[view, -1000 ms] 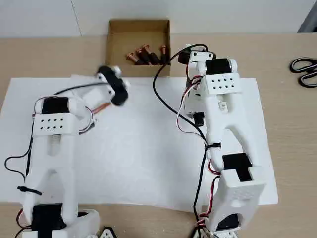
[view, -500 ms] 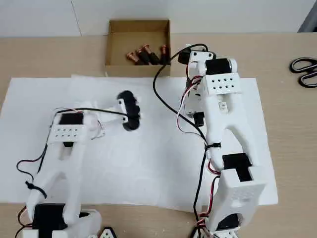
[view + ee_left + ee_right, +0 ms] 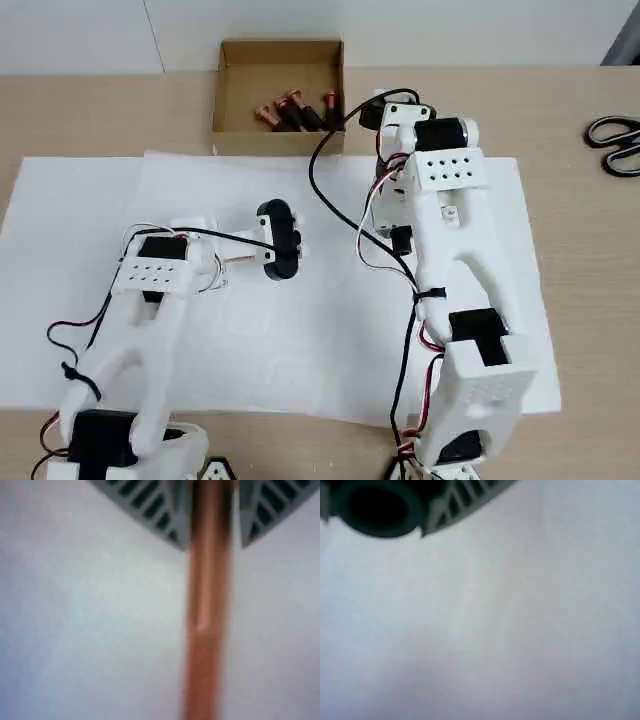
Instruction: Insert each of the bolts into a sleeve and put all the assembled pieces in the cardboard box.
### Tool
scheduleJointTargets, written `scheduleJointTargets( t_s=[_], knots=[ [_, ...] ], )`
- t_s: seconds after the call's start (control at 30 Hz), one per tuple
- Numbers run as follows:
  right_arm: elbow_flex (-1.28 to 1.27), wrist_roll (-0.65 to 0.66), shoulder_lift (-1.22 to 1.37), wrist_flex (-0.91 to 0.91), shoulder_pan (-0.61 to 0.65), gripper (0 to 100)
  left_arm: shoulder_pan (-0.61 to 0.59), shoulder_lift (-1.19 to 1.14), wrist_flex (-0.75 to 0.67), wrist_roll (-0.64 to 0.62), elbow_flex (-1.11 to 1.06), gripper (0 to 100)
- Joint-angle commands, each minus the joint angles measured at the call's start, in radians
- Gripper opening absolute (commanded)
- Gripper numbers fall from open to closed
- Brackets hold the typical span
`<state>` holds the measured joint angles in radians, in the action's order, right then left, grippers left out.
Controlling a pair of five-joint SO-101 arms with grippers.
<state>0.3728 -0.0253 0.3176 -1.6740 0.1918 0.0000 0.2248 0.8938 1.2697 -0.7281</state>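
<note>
A copper bolt (image 3: pixel 207 620) runs straight out from between the grey ribbed fingers (image 3: pixel 150 505) of my left gripper (image 3: pixel 213 540), which is shut on it just above the white sheet. In the high view the left arm's wrist (image 3: pixel 281 240) sits over the sheet's middle, below the cardboard box (image 3: pixel 228 95). Several assembled copper-and-black pieces (image 3: pixel 295 110) lie in the box. My right gripper (image 3: pixel 380 517) is shut on a black sleeve (image 3: pixel 374 507), whose open round end faces the camera. The right arm (image 3: pixel 445 170) hangs over the sheet's far right part, hiding its gripper below.
A white paper sheet (image 3: pixel 300 340) covers most of the wooden table. Black-handled scissors (image 3: pixel 615 140) lie at the far right edge. Black cables (image 3: pixel 322 200) loop between the box and the right arm.
The left arm has drawn back from beside the box and swung right toward the sheet's middle, carrying the bolt. The right arm has stayed still.
</note>
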Motion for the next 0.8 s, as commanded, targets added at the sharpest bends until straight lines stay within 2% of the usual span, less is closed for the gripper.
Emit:
scheduleJointTargets(
  t_s=[0.0, 0.23, 0.4, 0.57, 0.77],
  knots=[
    [0.005, 0.011, -0.067, 0.001, -0.004, 1.0, 0.000, 0.044, -0.031, 0.052, 0.013, 10],
    [0.005, 0.011, -0.067, 0.001, -0.004, 1.0, -0.002, 0.054, -0.028, 0.049, 0.025, 10],
    [0.005, 0.011, -0.067, 0.001, -0.004, 1.0, -0.003, 0.054, 0.044, -0.129, 0.159, 10],
    [0.005, 0.011, -0.067, 0.001, -0.004, 1.0, -0.018, 0.054, 0.190, -0.285, 0.335, 10],
    [0.005, 0.011, -0.067, 0.001, -0.005, 1.0, -0.089, 0.054, 0.433, -0.333, 0.552, 10]
  ],
)
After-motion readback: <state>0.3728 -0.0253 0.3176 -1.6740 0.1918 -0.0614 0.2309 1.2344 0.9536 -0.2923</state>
